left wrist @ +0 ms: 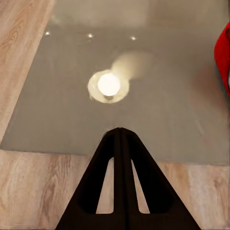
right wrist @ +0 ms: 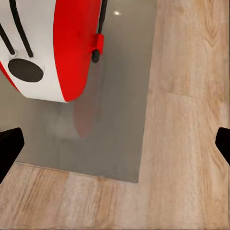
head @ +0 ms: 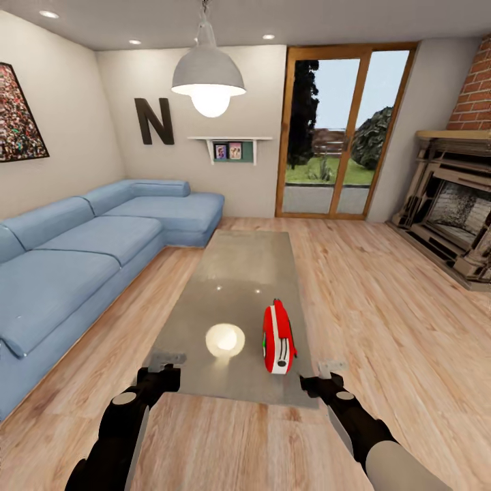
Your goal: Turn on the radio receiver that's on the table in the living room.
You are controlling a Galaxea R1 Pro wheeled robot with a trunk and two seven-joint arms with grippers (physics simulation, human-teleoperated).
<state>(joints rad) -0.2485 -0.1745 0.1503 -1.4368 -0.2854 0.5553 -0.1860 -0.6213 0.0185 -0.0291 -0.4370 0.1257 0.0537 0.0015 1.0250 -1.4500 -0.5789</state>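
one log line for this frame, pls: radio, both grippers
radio receiver: upright on table, near end, right side | left gripper: shut, hovering at near edge | right gripper: open, beside near right corner, no contact

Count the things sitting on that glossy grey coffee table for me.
1: the slim bright-red radio with white trim, standing on the glossy grey coffee table near its right front corner. The bright round spot beside it is only the pendant lamp's reflection.
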